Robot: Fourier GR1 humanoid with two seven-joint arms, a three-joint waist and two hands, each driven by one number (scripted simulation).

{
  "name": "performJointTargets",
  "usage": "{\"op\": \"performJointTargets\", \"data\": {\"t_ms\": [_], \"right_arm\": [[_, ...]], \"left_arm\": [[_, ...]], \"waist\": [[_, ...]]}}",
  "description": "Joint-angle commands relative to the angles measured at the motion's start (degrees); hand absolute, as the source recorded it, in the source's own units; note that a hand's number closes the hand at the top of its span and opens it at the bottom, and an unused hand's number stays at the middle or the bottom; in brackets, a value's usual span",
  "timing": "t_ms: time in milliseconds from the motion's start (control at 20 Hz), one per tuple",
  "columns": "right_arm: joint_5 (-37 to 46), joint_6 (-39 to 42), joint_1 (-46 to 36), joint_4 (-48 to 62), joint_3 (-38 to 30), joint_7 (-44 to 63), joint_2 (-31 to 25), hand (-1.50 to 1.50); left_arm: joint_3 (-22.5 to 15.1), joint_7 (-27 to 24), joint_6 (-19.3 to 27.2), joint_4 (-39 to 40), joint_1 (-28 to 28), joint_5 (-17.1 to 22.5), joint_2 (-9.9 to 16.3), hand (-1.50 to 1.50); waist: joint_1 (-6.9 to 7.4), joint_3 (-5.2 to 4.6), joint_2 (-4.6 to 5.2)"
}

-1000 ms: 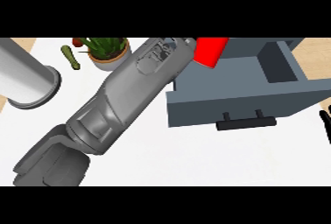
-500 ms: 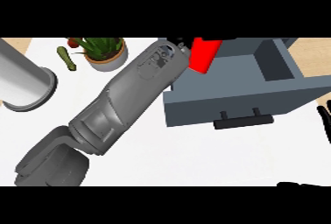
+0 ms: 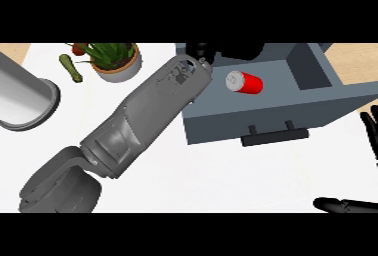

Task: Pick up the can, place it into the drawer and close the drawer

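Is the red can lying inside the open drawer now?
Yes, the red can lies on its side on the floor of the open grey drawer, with the left hand above it and not holding it.

You find nothing to read here: no words, brand, number or sign. The red can [image 3: 244, 82] lying in the open drawer [image 3: 310, 102] shows a plain side and a bare silver top, and the drawer's grey front carries no label.
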Motion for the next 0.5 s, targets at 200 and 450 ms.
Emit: {"op": "performJointTargets", "data": {"t_ms": [200,450], "right_arm": [[-3.3,0.97,-0.05,-3.38,-2.7,2.88,-2.55,-1.5],[1.3,-0.02,1.67,-3.05,1.18,0.17,0.47,-1.5]], "left_arm": [[-1.05,-2.0,3.27,1.56,1.01,2.51,-0.01,-1.5],[-1.88,-1.54,4.84,0.7,-0.18,4.26,-0.01,-1.5]], "waist": [[-0.46,-0.06,-0.09],[0.51,-0.06,-0.31]]}}
